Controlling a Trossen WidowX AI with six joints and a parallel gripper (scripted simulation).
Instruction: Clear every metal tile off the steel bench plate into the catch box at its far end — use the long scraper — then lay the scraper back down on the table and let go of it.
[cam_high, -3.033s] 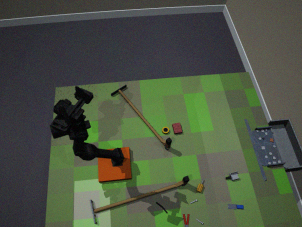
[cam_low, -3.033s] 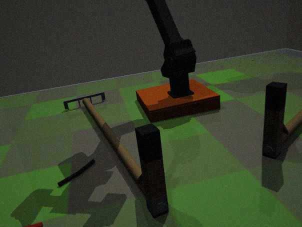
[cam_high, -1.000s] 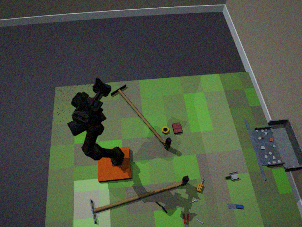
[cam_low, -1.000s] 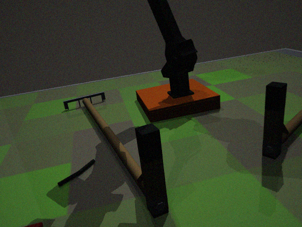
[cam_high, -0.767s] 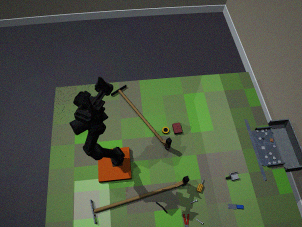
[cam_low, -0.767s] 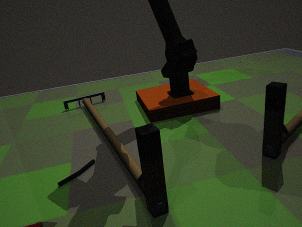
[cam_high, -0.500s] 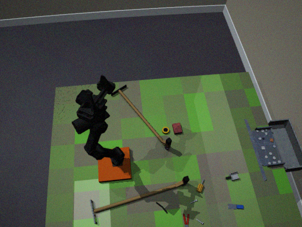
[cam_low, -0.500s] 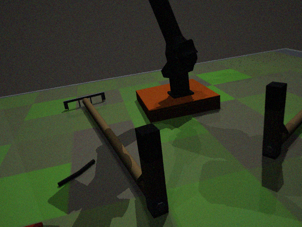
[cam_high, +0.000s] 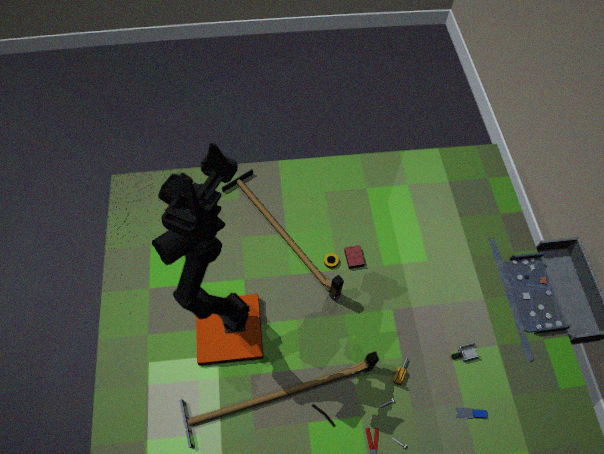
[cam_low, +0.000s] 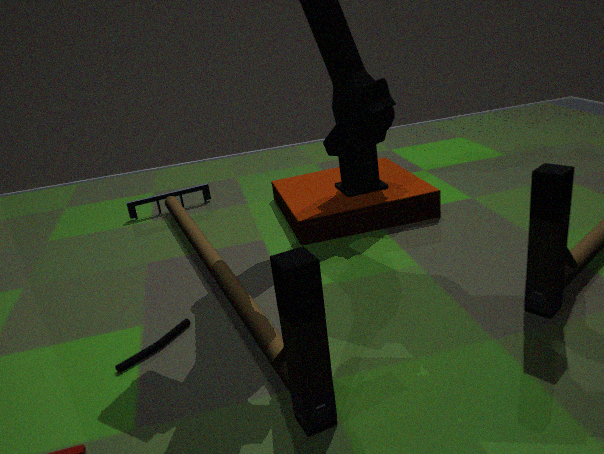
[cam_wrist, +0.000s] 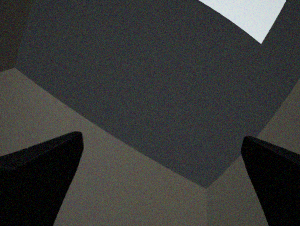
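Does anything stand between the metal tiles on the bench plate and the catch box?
No barrier is visible between the metal tiles and the catch box; only a small orange square lies toward the box side.

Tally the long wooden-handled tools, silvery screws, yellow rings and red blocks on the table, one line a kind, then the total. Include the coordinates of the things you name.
Long wooden-handled tools (cam_high: 284, 234) (cam_high: 280, 393) (cam_low: 200, 240) (cam_low: 590, 247): 2
Silvery screws (cam_high: 387, 403) (cam_high: 400, 443): 2
Yellow ring (cam_high: 326, 262): 1
Red block (cam_high: 354, 256): 1
Total: 6
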